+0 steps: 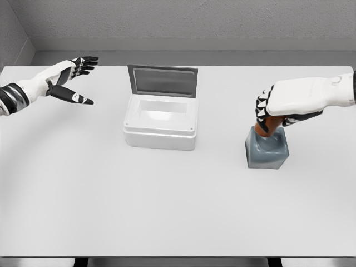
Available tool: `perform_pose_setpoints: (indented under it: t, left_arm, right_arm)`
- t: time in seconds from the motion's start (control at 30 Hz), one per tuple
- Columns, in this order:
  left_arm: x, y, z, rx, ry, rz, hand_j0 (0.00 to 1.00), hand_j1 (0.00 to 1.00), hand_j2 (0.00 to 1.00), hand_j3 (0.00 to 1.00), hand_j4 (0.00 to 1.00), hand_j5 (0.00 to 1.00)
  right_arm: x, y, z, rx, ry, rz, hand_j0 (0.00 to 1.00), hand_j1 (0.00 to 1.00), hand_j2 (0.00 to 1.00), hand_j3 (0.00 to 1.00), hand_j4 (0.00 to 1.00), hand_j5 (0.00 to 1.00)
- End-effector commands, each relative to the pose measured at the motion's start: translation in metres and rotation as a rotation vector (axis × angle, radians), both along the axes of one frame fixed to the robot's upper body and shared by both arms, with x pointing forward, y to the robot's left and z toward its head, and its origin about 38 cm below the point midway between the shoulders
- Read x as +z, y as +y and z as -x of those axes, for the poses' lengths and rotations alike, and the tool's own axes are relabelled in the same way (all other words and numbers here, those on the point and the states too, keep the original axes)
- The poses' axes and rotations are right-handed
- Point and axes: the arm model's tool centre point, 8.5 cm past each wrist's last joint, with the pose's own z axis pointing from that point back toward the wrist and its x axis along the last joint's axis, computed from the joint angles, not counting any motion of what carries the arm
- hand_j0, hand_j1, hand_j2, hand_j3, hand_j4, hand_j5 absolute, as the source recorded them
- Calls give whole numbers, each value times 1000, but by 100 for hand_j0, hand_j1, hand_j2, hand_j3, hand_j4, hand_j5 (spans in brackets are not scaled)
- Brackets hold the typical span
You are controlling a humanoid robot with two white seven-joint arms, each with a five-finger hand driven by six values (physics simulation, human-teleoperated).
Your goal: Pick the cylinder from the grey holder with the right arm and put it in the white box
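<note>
While the right hand closes over the top of the grey holder, the head view shows the task at its lifting step. That hand reaches in from the right edge of the picture, palm down, with its black-and-white fingers curled around the brown cylinder. Only a short stretch of the cylinder shows between the fingers and the holder's rim, and its lower end appears to be clear of the holder's socket, leaning a little to the right, so by my reading it is gripped and already lifted out. The holder stands on the white table, right of the middle and nearer than the box.

The white box sits left of the holder, well apart from it, a little further back on the table. Its grey lid stands open at the far edge, leaving the hollow free from above.

At the far left, the left hand hovers over the table with its fingers spread and holding nothing.

My judgement is that the next move calls for a carry leftward and slightly away, over the box's near rim.
</note>
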Motion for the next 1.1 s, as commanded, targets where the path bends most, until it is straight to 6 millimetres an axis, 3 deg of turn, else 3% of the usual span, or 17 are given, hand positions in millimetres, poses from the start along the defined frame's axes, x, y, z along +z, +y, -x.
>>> perform_pose_setpoints:
  t: [0.0,0.6,0.7,1.07]
  left_arm:
    - [1,4,1,7,1,-1,100,100,100,100,100,100]
    - [1,4,0,6,0,-2,100,100,100,100,100,100]
    - [1,4,0,8,1,-2,100,100,100,100,100,100]
    - [2,4,0,8,-1,-3,100,100,100,100,100,100]
  right_arm:
    - [-1,10,-1,20,5,-13,40,40,40,40,40,40]
    - [3,51,-6,115,-8,-46,40,40,40,40,40,40]
    - [3,71,-7,160,-8,-62,40,40,40,40,40,40]
    - [4,91,-10,201,-14,-76,40,40,40,40,40,40]
